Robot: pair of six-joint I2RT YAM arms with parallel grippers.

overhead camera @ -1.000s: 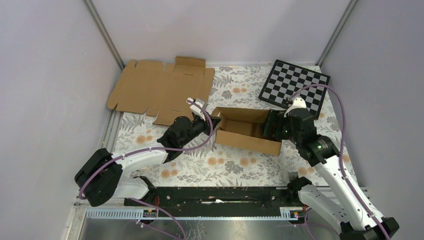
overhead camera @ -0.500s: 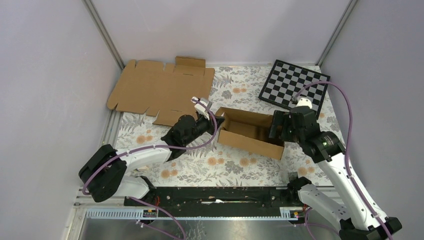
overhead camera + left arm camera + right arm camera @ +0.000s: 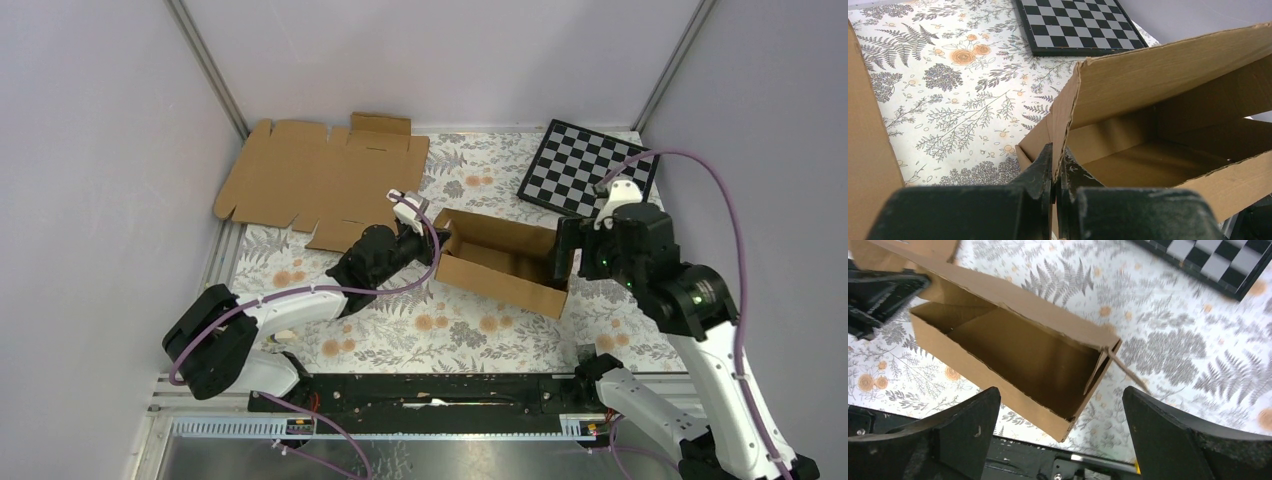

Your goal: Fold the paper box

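Brown corrugated cardboard, already raised into a shallow open tray, is seen near the middle of the table: the paper box (image 3: 500, 265) is lying at a slant between the two arms, its long walls upright. Its left end wall is pinched by the left gripper (image 3: 1055, 162), whose jaws are pressed together on the cardboard edge, and that grip has been kept through the last second while the gripper has been carried slightly to the right. The right gripper (image 3: 566, 255), a second ago set close against the box's right end, has been drawn back and lifted; its jaws are held wide apart and nothing is carried in them. The box has been nudged a little rightward with these moves. In the right wrist view the right end flap is shown ajar rather than tucked, with a thin tab sticking out, so the fold is judged unfinished at that end, and the withdrawal is read as a repositioning before another push. The work is done on a floral-printed cloth (image 3: 470, 335) of grey ferns and orange blooms. A flat cardboard sheet (image 3: 320, 180) is left unfolded at the far left, and a checkerboard (image 3: 588, 175) is laid at the far right. The space is closed in by pale lilac-grey walls (image 3: 450, 60).
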